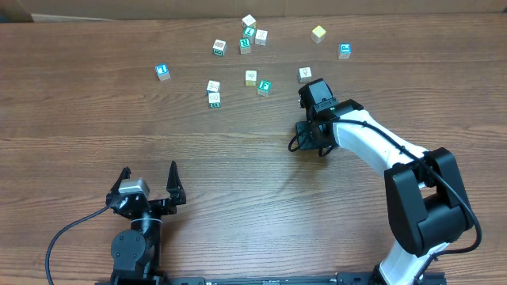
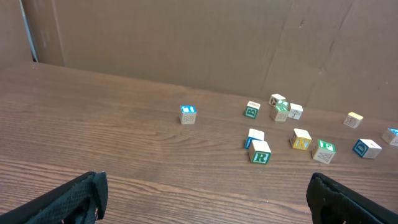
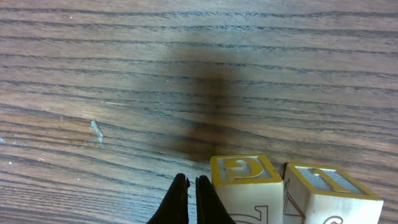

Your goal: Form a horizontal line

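Overhead view shows a desk of dark brown wood with fine grain. Toy cubes lie scattered over its far half, most of them well apart and not yet in one row. A small cluster sits by the far edge, and a blue cube lies alone at the far left. The left end effector is close to the near edge, fingers spread wide, holding nothing. The right end effector has its fingers pressed together, tips low over the wood, just left of two pale cubes standing side by side. Behind the desk stands a brown cardboard wall.
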{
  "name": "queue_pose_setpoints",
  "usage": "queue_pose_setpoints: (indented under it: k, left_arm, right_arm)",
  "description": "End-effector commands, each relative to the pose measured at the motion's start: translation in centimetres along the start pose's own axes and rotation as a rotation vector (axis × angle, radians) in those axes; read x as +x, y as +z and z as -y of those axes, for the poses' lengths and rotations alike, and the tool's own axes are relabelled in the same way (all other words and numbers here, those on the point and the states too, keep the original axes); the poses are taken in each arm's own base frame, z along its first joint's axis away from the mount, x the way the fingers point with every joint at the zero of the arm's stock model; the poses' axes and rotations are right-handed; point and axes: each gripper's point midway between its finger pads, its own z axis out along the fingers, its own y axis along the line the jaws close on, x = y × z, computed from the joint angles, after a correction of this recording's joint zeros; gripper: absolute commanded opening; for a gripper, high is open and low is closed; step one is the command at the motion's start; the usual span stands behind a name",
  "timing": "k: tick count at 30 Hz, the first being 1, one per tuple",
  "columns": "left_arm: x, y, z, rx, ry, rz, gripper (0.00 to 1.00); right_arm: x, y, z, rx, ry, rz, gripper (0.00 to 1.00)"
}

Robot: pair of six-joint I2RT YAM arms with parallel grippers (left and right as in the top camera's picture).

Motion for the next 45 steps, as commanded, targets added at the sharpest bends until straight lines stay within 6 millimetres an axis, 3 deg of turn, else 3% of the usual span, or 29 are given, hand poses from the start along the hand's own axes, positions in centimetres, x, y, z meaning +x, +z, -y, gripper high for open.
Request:
queue_pose_setpoints:
  k: [1, 24, 33, 41, 45]
  left_arm:
    - [-0.1, 0.0, -0.2, -0.006, 0.02, 0.008, 1.0]
    - [-0.1, 0.0, -0.2, -0.006, 0.02, 0.008, 0.99]
    - [-0.1, 0.0, -0.2, -0.006, 0.02, 0.008, 1.0]
    - [-0.1, 0.0, -0.2, -0.006, 0.02, 0.008, 0.99]
    - [-0.1, 0.0, -0.2, -0.006, 0.02, 0.008, 1.0]
  right_arm:
    - [-0.2, -0.7, 0.1, 0.011, 0.007, 0.021, 0.04]
    - [-0.2, -0.7, 0.5, 0.034, 0.033, 0.021, 0.09]
    - [-1.8, -0.8, 0.5, 0.04, 0.022, 0.091, 0.09]
    - [-5.2, -1.4, 1.2, 0.09, 0.029, 0.238, 0.09]
    - [-5.2, -1.4, 1.2, 0.091, 0.023, 0.235, 0.08]
